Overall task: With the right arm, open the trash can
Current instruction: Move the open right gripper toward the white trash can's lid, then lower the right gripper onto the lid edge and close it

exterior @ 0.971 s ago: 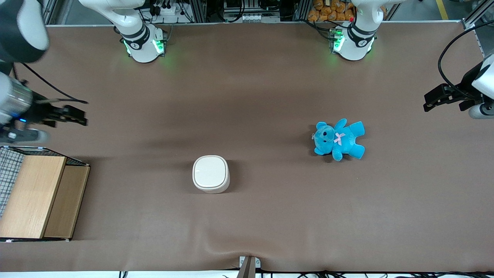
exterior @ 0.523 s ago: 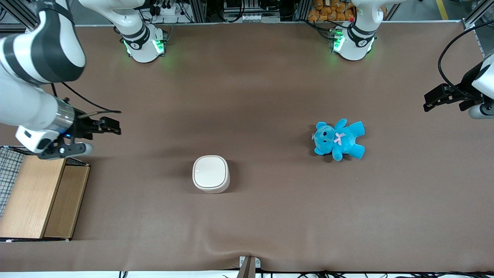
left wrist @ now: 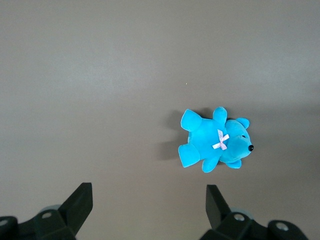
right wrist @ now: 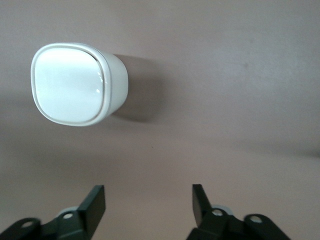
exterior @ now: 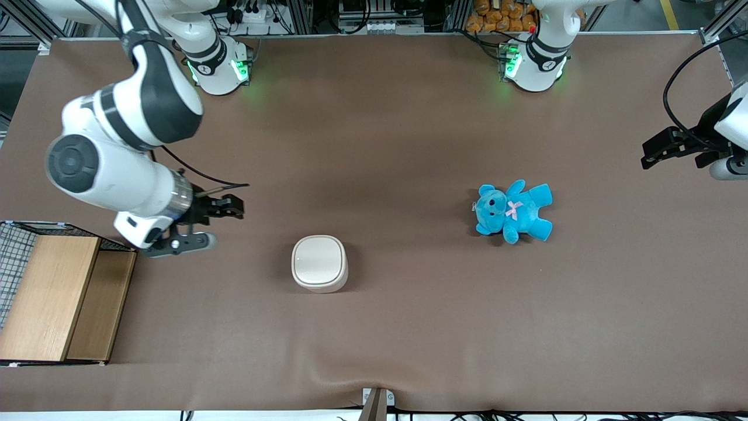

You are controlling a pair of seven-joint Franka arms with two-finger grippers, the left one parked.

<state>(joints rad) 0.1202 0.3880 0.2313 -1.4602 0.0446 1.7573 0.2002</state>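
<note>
Nearest the front camera, at the working arm's end of the brown table [exterior: 409,327], sits a wooden box [exterior: 55,298]. The cream-white trash can [exterior: 319,263], lid [right wrist: 67,82] flat and shut, stands near the table's middle. Farther from the camera than the trash can, and apart from it, the right arm [exterior: 125,146] holds its black gripper [exterior: 225,206] above the bare table, fingers [right wrist: 95,202] spread wide with nothing between them. A blue teddy bear [exterior: 513,210] lies toward the parked arm's end.
</note>
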